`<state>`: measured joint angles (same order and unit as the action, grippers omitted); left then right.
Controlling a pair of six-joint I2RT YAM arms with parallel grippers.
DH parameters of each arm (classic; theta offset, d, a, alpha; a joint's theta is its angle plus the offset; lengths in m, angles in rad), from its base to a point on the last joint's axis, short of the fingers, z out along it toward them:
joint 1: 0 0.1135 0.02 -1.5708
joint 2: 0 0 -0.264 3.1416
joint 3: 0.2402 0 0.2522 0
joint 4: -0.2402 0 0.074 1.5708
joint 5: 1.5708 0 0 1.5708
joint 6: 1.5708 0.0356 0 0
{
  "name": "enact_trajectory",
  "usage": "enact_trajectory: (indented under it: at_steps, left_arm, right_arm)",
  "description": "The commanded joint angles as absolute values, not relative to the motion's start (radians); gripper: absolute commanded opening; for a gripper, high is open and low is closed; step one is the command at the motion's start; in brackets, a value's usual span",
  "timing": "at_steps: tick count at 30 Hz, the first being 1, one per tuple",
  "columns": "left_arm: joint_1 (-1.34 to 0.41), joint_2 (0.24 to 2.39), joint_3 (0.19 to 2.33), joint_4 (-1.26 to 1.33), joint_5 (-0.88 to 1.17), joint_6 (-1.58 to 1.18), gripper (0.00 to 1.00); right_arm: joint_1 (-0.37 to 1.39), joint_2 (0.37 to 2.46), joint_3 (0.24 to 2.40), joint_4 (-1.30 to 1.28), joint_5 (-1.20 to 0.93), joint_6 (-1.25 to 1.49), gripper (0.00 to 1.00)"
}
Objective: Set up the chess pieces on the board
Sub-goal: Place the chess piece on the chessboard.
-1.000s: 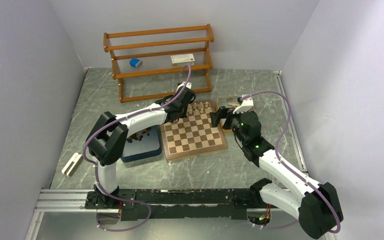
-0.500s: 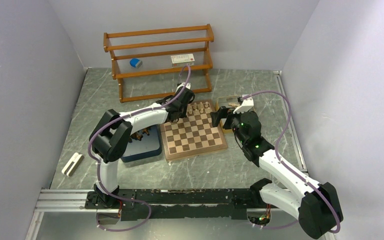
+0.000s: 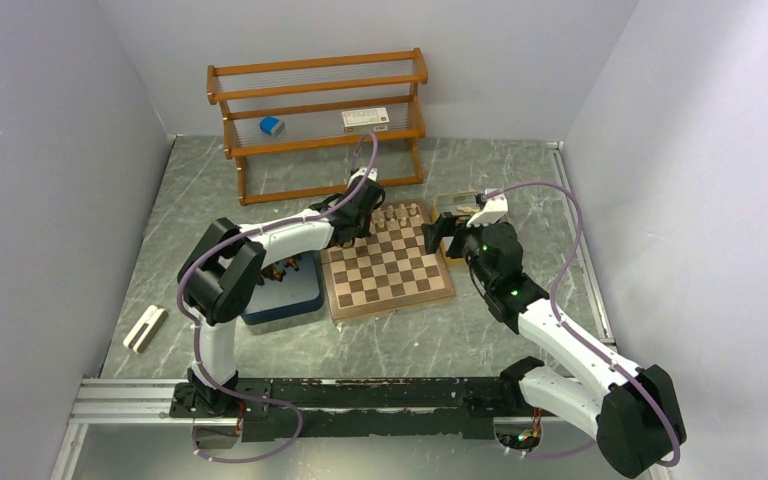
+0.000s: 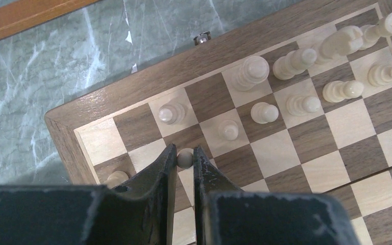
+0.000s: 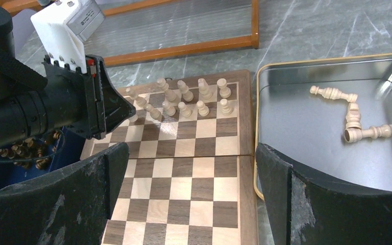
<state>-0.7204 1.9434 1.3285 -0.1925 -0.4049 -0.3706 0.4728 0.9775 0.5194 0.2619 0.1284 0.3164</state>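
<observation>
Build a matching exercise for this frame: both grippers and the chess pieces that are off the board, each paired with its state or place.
Column one:
1. left gripper
2. right gripper
3. dark pieces
4. loose cream pieces

Column two:
A. lying in the metal tray
B. shut on a cream pawn
C. open wide
D. in the navy tray

Pairs: 1-B, 2-C, 3-D, 4-A

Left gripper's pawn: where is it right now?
Left wrist view: the cream pawn is pinched in the left gripper over the board near its far-left corner, between two standing pawns.
</observation>
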Motion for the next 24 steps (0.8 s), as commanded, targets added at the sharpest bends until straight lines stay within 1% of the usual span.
enact_trajectory:
  at_steps: [1,16,24]
  left_arm:
    - [-0.707,1.947,1.317,-0.141,-0.399,-0.376,0.16]
    - [-0.703,1.958,1.297,-0.1,-0.387,-0.37,0.18]
    - [-0.703,1.966,1.29,-0.091,-0.379,-0.375,0.2]
  right_arm:
    - [0.465,0.97,0.506,0.266,0.149,0.308,1.0]
    - [0.462,0.971,0.505,0.267,0.153,0.302,1.0]
    - [0.462,0.966,0.506,0.265,0.156,0.298,1.0]
